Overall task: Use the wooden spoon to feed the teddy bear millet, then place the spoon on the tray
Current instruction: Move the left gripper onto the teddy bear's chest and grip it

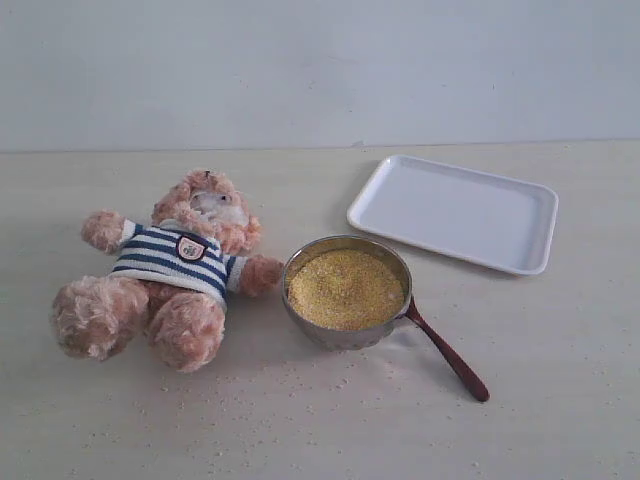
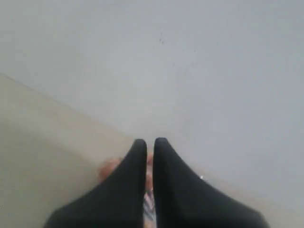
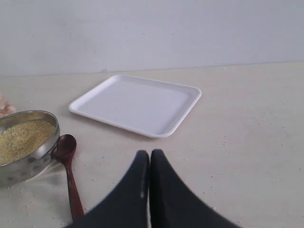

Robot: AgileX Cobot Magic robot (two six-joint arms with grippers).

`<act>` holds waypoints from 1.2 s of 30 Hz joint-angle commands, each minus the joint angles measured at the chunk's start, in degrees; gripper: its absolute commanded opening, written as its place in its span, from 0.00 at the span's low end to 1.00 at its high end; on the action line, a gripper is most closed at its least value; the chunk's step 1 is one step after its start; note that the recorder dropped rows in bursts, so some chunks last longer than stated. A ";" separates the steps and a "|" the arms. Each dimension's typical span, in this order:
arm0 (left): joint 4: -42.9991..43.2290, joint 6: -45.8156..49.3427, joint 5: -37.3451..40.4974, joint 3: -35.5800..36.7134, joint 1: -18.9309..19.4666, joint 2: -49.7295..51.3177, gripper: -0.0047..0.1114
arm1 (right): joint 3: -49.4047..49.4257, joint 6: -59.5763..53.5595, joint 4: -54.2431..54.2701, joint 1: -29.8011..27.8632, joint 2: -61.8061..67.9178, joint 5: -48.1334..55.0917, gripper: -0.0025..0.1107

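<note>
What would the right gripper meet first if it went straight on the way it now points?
Hard to say; depth is unclear, so I can't tell whether the right gripper would touch the tray or the bare table first, or pass over both. The wooden spoon lies off to one side.

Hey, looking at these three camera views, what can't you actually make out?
- Left wrist view: the teddy bear is almost wholly hidden behind the left gripper.
- Exterior view: the wooden spoon has its round end hidden by the metal bowl. The bear's badge is too small to read.
- Right wrist view: the spoon's handle end is lost behind the right gripper.
</note>
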 commanded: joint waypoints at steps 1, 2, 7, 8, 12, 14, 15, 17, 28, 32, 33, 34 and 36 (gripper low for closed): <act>-0.20 11.29 10.63 -7.31 0.26 11.98 0.09 | -0.02 0.08 -0.33 -0.11 -0.23 -0.76 0.02; -0.20 14.56 11.32 -8.50 0.26 14.81 0.11 | -0.02 0.08 -0.33 -0.11 -0.23 -0.76 0.02; -5.46 24.81 8.32 -12.70 0.26 32.18 0.56 | -0.02 0.08 -0.33 -0.11 -0.23 -0.76 0.02; -6.13 24.83 6.51 -12.98 0.26 35.88 0.70 | -0.02 0.08 -0.33 -0.11 -0.23 -0.76 0.02; -9.04 25.82 1.38 -15.15 0.26 52.07 0.89 | -0.02 0.08 -0.33 -0.11 -0.23 -0.76 0.02; -14.01 31.25 0.18 -17.05 0.26 60.43 0.88 | -0.02 0.08 -0.33 -0.11 -0.23 -0.76 0.02; -17.44 36.12 0.18 -18.43 0.26 65.07 0.87 | -0.02 0.08 -0.33 -0.11 -0.23 -0.76 0.02; -24.22 46.63 1.85 -21.96 0.26 73.94 0.86 | -0.02 0.08 -0.33 -0.11 -0.23 -0.76 0.02; -56.30 81.68 18.08 -37.69 0.26 94.28 0.86 | -0.02 0.08 -0.33 -0.11 -0.23 -0.76 0.02; -56.40 82.21 18.49 -38.99 0.26 96.35 0.86 | -0.02 0.08 -0.33 -0.11 -0.23 -0.76 0.02; -56.40 82.65 18.32 -38.99 0.26 96.82 0.86 | -0.02 0.08 -0.33 -0.11 -0.23 -0.76 0.02; -56.40 83.05 18.32 -38.99 0.26 97.34 0.86 | -0.02 0.08 -0.33 -0.11 -0.23 -0.76 0.02; -55.63 83.05 18.32 -38.99 0.26 98.04 0.86 | -0.02 0.08 -0.33 -0.11 -0.23 -0.76 0.02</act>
